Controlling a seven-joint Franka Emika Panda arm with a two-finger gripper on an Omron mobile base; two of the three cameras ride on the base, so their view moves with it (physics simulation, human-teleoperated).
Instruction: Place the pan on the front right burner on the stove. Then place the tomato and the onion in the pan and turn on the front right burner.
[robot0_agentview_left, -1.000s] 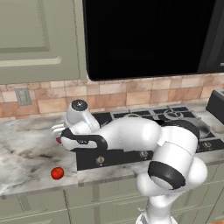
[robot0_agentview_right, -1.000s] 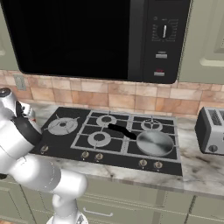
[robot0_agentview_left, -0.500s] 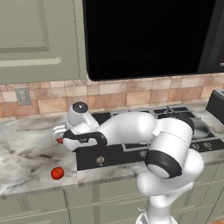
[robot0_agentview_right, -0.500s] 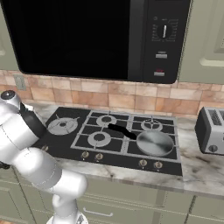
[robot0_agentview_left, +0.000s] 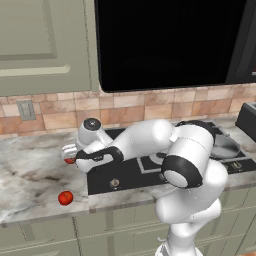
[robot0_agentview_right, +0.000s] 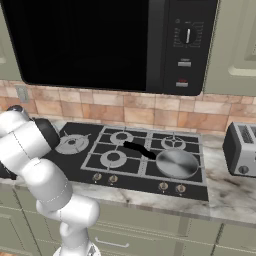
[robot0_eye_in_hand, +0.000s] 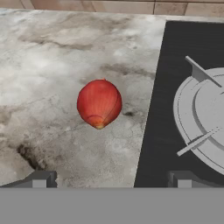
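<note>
Arm lowered; hand (robot0_eye_in_hand: 109, 179) wide over smooth onion (robot0_eye_in_hand: 99, 103).

A: What colours on the bench (robot0_eye_in_hand: 65, 52)?
B: Grey-and-cream marble veining. The onion (robot0_eye_in_hand: 99, 103) is red-orange with faint stripes; the tomato (robot0_agentview_left: 65, 198) plain red.
A: And the stove (robot0_agentview_right: 135, 172)?
B: Black glass, grey grates; the pan (robot0_agentview_right: 177, 163) silver with a black handle.

Base views flank arm, share stove (robot0_agentview_right: 135, 155); hand view close, downward.
</note>
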